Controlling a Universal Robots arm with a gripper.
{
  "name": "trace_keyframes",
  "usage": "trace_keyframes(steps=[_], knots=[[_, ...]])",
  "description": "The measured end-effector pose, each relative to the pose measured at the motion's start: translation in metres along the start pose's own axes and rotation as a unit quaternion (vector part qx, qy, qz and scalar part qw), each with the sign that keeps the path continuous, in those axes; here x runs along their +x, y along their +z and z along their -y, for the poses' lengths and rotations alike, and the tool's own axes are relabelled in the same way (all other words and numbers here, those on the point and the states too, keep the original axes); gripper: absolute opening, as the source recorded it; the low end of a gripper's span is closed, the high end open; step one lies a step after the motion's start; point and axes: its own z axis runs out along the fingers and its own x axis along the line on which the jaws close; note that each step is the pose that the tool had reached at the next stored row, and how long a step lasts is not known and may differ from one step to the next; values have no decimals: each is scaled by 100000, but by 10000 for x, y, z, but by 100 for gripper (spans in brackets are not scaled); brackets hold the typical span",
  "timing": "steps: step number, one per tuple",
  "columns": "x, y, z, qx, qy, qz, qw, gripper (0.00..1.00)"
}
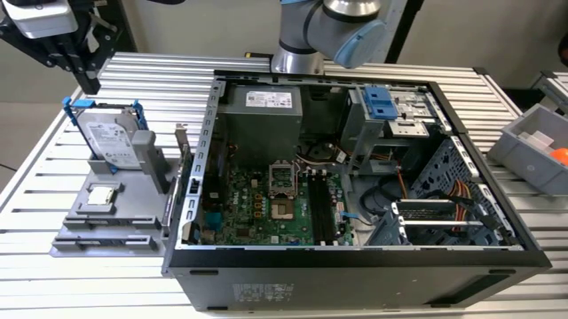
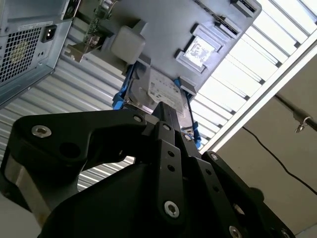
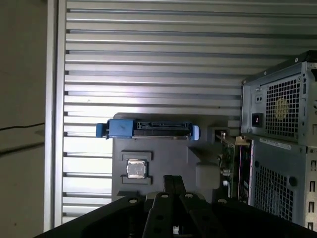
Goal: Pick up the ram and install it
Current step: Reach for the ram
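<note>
Ram [image 1: 183, 163] stands on its long edge in a slot of the grey holder [image 1: 124, 199], at the end of the holder away from the hard drive. From the exterior view it is a low, long, dark bar, seen almost edge-on. In the first wrist view a separate expansion card shows as a slim green board edge with pale metal glints at the holder's border. The ram's flat faces are turned away in every view, so no chips can be made out, and its lower edge is sunk in the slot.

Elsewhere on the holder, the silver hard drive [image 1: 111, 143] in its blue frame stands upright at one end, and the small square processor chip [image 1: 100, 195] lies flat in a recess near the middle. The holder rests on the ribbed metal table [image 1: 151, 80].

The tool [image 1: 89, 83] hangs above the holder's hard-drive end, well apart from the ram, with its black fingers drawn together and nothing between them. In the second wrist view the tool's own dark links cover part of the hard drive. In the first wrist view they hide the holder's near edge. The arm is cut off at the upper border of the exterior view.
</note>
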Motion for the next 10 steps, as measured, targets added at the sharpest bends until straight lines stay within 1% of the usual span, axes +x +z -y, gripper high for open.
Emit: trace_keyframes(steps=[10], knots=[[30,7,13,-3,-2,0,100000,0]])
